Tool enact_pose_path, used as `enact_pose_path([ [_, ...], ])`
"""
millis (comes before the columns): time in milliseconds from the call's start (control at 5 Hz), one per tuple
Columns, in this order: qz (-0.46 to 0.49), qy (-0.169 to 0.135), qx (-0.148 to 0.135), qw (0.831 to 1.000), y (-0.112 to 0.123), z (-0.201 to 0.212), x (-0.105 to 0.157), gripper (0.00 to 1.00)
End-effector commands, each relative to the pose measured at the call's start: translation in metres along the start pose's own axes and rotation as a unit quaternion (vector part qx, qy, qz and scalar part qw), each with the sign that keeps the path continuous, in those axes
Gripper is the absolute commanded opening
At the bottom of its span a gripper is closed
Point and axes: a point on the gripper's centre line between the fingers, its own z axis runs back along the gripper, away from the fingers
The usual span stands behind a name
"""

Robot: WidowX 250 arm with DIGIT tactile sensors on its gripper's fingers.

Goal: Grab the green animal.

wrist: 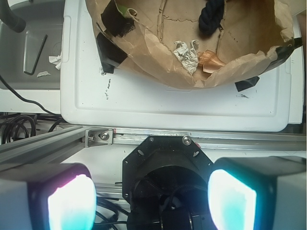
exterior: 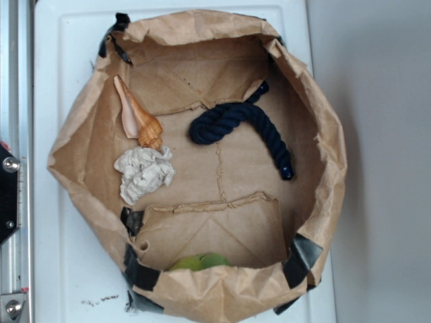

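The green animal (exterior: 199, 262) lies at the near edge of the brown paper bag (exterior: 74, 145), half hidden behind the bag's folded rim. In the wrist view only a sliver of the green animal (wrist: 123, 9) shows at the top left of the bag (wrist: 144, 57). My gripper (wrist: 151, 203) is open with its two glowing pads wide apart and nothing between them. It hangs well outside the bag, over the robot's black base and the metal rail. The gripper does not show in the exterior view.
Inside the bag lie a white paper wad (exterior: 143, 173), an orange-tan seashell (exterior: 138, 121) and a dark blue rope (exterior: 242, 124). Black tape (exterior: 303, 259) patches the rim. An aluminium rail (wrist: 192, 139) and a grey tray with a hex key (wrist: 36, 55) sit beside the white board (wrist: 144, 103).
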Motion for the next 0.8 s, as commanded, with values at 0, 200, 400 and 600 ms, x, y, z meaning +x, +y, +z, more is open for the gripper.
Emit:
enact_pose_path([
  [0,0.000,0.000,0.000,1.000,0.000,0.000,0.000,1.00],
  [200,0.030,-0.029,0.016,0.999,-0.007,-0.010,0.041,1.00],
  [400,0.048,-0.037,0.026,0.998,-0.006,-0.023,0.066,1.00],
  [600,0.049,-0.061,0.035,0.996,0.001,-0.032,0.072,1.00],
])
